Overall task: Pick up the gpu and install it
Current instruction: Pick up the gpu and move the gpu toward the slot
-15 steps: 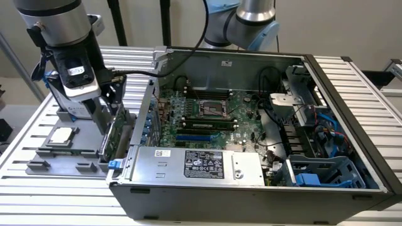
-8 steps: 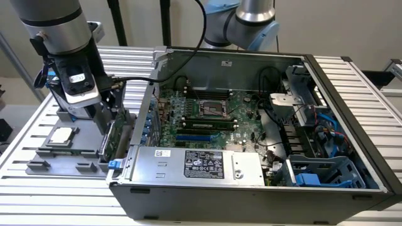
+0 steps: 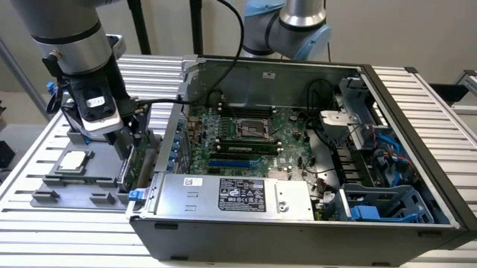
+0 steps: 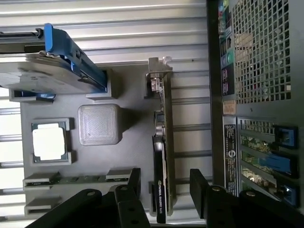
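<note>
The exterior view looks obliquely down on the whole open computer case [image 3: 261, 75]. The wrist view faces straight down, close above the parts tray [image 4: 133, 95]. Both include tray, gpu [image 4: 165, 152] and case wall.

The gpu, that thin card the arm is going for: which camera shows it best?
The wrist view. It looks along the gpu standing on edge, silver bracket at one end, between the open end effector's fingers. In the exterior view the end effector hides much of it; a green sliver shows beside the computer case.
</note>
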Robot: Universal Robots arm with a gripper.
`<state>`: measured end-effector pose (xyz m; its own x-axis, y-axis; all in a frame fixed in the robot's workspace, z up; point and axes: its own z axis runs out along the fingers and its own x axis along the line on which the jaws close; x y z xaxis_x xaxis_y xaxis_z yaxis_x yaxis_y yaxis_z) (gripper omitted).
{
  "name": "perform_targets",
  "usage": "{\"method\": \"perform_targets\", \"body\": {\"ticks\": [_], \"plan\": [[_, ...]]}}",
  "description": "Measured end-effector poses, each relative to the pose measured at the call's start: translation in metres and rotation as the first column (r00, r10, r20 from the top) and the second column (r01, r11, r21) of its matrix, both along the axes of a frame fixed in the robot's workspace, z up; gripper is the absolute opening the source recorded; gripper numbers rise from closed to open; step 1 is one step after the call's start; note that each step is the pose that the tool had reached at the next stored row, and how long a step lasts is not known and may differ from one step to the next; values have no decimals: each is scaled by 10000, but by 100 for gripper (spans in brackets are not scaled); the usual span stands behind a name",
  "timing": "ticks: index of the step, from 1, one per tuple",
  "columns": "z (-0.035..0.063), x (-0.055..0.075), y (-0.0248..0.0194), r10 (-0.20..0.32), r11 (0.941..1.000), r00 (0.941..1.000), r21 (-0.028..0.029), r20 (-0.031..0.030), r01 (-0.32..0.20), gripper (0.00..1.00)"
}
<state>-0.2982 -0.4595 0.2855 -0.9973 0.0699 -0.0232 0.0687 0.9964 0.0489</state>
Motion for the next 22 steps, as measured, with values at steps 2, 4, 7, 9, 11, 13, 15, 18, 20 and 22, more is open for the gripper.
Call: {"method": "perform_targets", "body": {"ticks": [2,4,7,9,11,13,15,18,20,22], "plan": [[-37,0,2,0,10000,10000,0,11,0,100],[-73,0,4,0,10000,10000,1,20,0,100],[-129,0,8,0,10000,10000,1,28,0,100],[-165,0,13,-1,10000,10000,1,32,1,100],[-200,0,19,0,10000,10000,1,36,0,100],[-237,0,28,0,10000,10000,0,40,0,100],[-273,-1,40,0,10000,10000,1,52,0,100],[-328,-10,62,0,10000,10000,0,91,0,100],[-364,-26,68,0,10000,9999,1,142,0,100],[-399,-45,70,0,10000,9998,0,200,0,100]]}}
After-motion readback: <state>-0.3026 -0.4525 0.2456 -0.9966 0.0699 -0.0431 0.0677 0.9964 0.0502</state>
